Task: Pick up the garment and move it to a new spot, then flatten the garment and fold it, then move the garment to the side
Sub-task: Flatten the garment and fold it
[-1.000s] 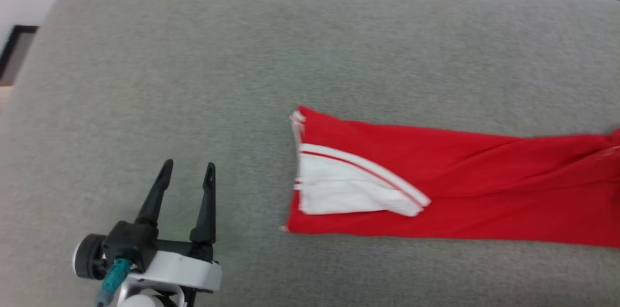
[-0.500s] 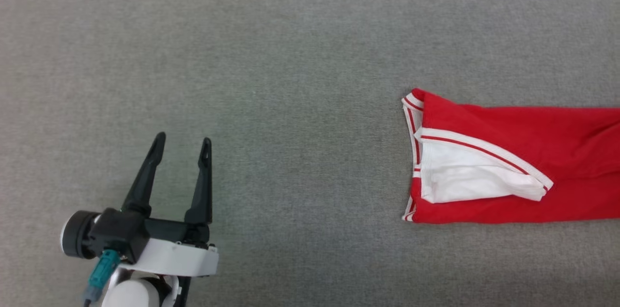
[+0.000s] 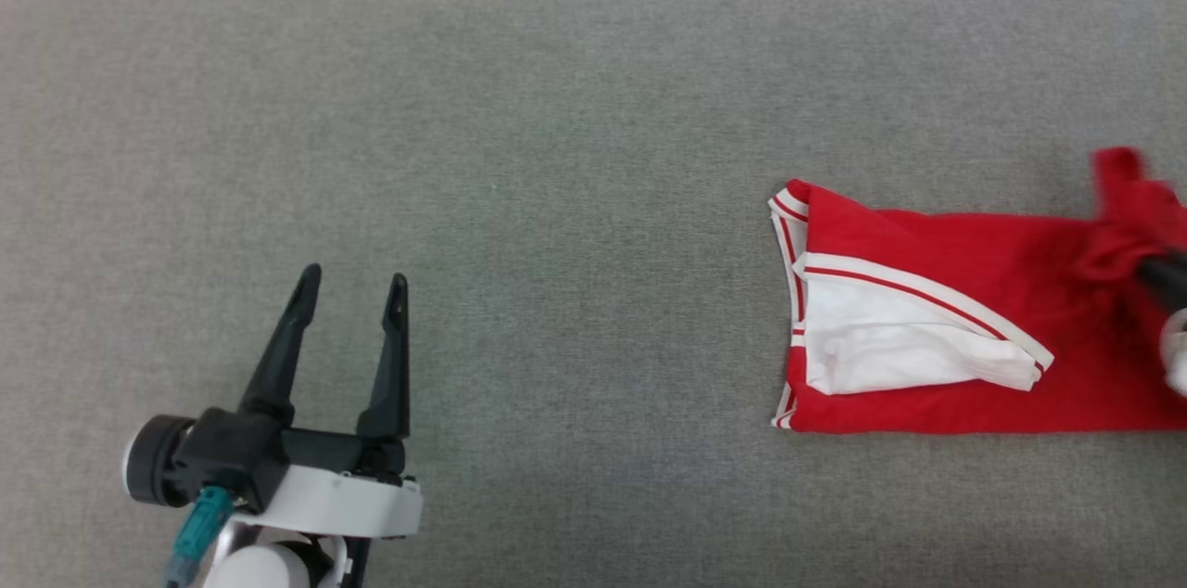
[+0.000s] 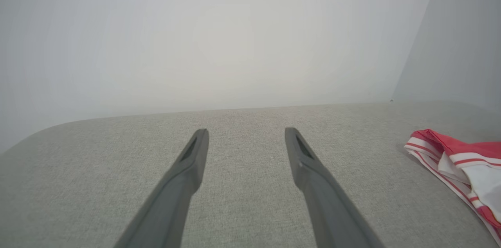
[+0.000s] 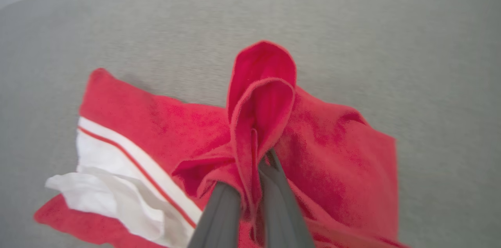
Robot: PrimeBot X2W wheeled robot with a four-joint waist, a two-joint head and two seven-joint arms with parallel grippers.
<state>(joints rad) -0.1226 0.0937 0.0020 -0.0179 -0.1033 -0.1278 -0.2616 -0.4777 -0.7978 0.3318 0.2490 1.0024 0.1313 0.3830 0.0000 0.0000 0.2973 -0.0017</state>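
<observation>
**Clerk:** Entry one, your left claw. Condition?

**Me:** Left gripper (image 3: 354, 275): its two dark fingers stood spread wide with nothing between them. It sat low on my left, over the bare grey fabric surface (image 3: 556, 152), fingers pointing toward the far edge and the pale wall (image 4: 235, 25) beyond. It did not touch the surface. It was well apart from the cloth.

**Clerk:** Entry two, the right claw.

**Me:** Right gripper (image 5: 250, 173): fingers pressed close together, clamped on a bunched fold of red cloth. The fold rose past my fingertips in a rounded peak. In the head view this claw appeared at the far right edge.

**Clerk:** Entry three, the article itself. Location?

**Me:** Garment (image 3: 927, 245): bright red, lying on the grey surface on my right side, stretched crosswise. Its left end lay flat, with the white collar (image 3: 890, 351) uppermost, rumpled and edged by a thin red line. Striped trim (image 3: 788, 226), white and red, ran down the leftmost edge. Its right end was gathered and raised off the surface in my right claw's grip.
</observation>
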